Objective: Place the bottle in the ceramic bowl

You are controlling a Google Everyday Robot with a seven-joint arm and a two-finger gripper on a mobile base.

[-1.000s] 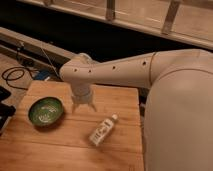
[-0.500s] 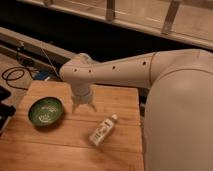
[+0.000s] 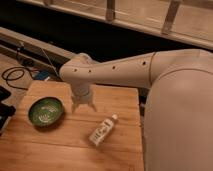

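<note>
A small white bottle [image 3: 103,130] with a white cap and a pale printed label lies on its side on the wooden table [image 3: 60,150], cap pointing up and right. A round green ceramic bowl [image 3: 45,111] with a dark rim sits to the left on the table, with nothing in it. My gripper [image 3: 83,106] hangs from the white arm between the two, just right of the bowl and up-left of the bottle, fingers pointing down and spread apart, holding nothing.
The white arm [image 3: 130,75] reaches in from the right, and the robot's body [image 3: 180,120] fills the right side. Black cables [image 3: 15,75] lie on the floor at far left. A dark rail [image 3: 35,45] runs behind the table.
</note>
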